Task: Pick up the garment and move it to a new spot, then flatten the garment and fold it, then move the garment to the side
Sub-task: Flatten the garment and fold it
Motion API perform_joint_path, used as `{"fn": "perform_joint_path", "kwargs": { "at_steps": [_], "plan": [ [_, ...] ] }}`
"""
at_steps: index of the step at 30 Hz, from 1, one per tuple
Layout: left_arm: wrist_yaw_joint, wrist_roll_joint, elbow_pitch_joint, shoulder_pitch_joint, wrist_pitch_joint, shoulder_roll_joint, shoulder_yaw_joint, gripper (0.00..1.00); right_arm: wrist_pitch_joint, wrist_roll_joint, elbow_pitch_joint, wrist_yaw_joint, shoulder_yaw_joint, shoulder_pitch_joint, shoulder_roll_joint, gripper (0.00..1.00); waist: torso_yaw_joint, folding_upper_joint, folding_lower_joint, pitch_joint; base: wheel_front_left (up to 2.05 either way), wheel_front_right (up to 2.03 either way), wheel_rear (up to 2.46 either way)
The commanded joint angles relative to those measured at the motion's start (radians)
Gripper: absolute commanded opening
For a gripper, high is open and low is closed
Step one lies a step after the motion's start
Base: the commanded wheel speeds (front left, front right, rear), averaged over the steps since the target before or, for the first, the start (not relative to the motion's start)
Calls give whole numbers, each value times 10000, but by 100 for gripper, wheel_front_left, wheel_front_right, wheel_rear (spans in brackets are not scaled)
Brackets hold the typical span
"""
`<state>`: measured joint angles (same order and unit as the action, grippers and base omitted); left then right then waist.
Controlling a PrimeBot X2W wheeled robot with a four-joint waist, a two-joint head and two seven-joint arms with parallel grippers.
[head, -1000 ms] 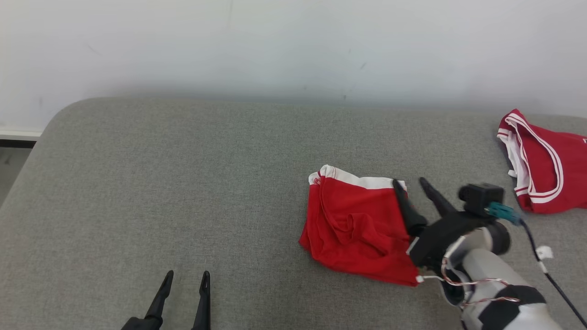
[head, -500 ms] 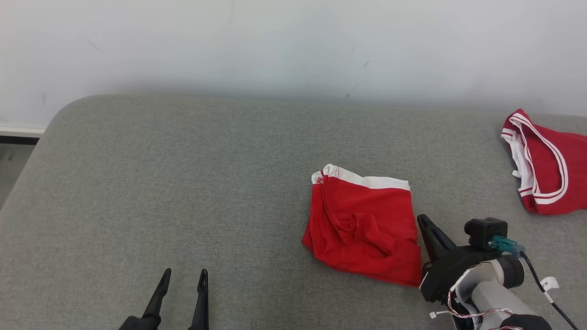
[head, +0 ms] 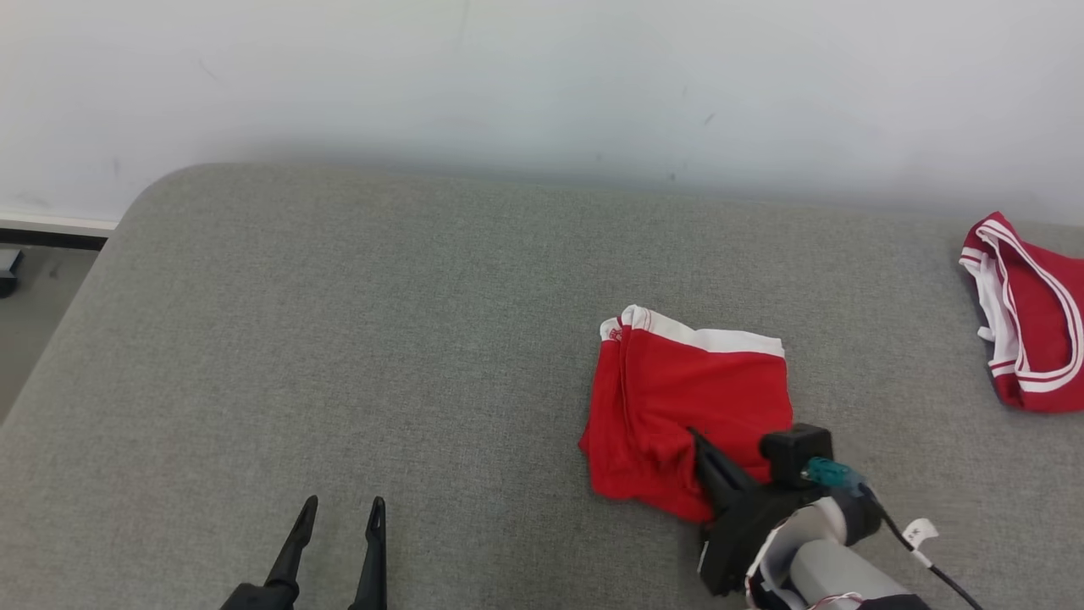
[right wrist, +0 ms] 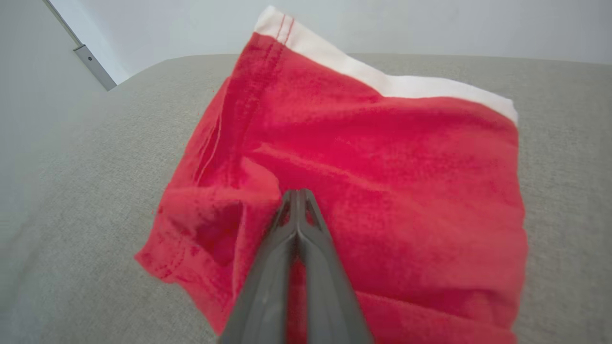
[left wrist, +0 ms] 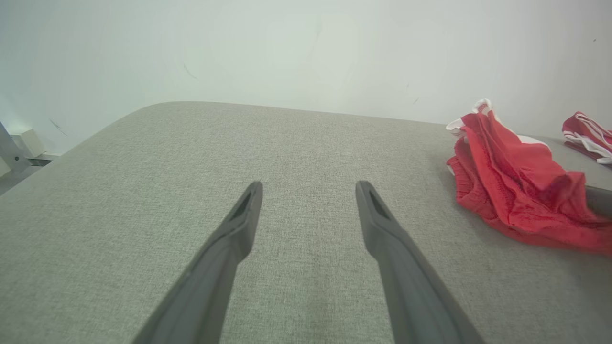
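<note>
the left tool [head: 345, 505] sits at the near left of the grey worktop [head: 381, 322], fingers spread with nothing between them, well apart from any cloth. right of centre lies the garment [head: 690, 385], a red bundle folded over on itself, with a white band along its far edge and rumples at its near left corner. the right tool [right wrist: 297, 195] comes in from the near right, fingers pressed together, tips over a small raised fold in the near part of the garment. whether a thin bit of cloth is caught between them cannot be told. at the far right lies a second piece [head: 1033, 322], red with white stripes, well apart.

the garment looks light, thin and limp. lifted from one point it will likely sag and open out, and its layers may slide on each other. a pinch on a raised fold or on the stitched white band should hold best; a single layer may peel off the rest.

the left wrist view, from low down, shows how the garment heaps up off the worktop, which the head view flattens. the right wrist view shows the seam stitching, the red lines in the white band and the closed tips against the fold. the head view gives the layout, with both tools, the garment and the second piece together.
</note>
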<state>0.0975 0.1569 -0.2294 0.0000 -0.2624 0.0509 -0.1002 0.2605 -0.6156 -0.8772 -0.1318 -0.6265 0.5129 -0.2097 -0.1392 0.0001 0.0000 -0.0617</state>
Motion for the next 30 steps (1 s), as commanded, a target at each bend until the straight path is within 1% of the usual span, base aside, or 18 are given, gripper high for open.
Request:
{"fn": "perform_joint_path", "kwargs": {
  "at_steps": [1,6,9,12,15,20,24,30],
  "plan": [
    [11,-47,-17,33,-26,-10,-18,100,48,-67,135,29,-187,-67,156,0,-27,-1,0,-5,0,0,0],
    [8,-63,-34,20,-26,-10,-37,100,51,-134,540,29,-621,-268,440,0,-72,-1,0,7,0,0,0],
    [19,-66,-56,3,-26,-10,-49,100,53,-310,925,29,-993,-529,734,0,-120,-1,0,25,0,0,0],
    [3,-39,-69,18,-26,-10,-49,100,54,-384,1037,29,-1031,-668,832,0,-102,-1,0,40,0,0,0],
    [-32,-24,-61,44,-26,-10,-60,100,55,-308,1285,29,-742,-663,828,0,-25,-1,0,77,0,0,0],
    [-65,-61,31,153,-26,-10,0,100,54,267,2328,29,294,-943,523,0,235,-1,0,206,0,0,0],
    [-114,-60,103,228,-26,-8,41,100,55,945,3480,29,1503,-1511,323,0,487,-1,0,406,0,0,0],
    [-222,-111,310,374,-26,-10,243,100,54,2035,4894,29,3316,-2629,275,0,913,-1,0,589,0,0,0]
  ]
}}
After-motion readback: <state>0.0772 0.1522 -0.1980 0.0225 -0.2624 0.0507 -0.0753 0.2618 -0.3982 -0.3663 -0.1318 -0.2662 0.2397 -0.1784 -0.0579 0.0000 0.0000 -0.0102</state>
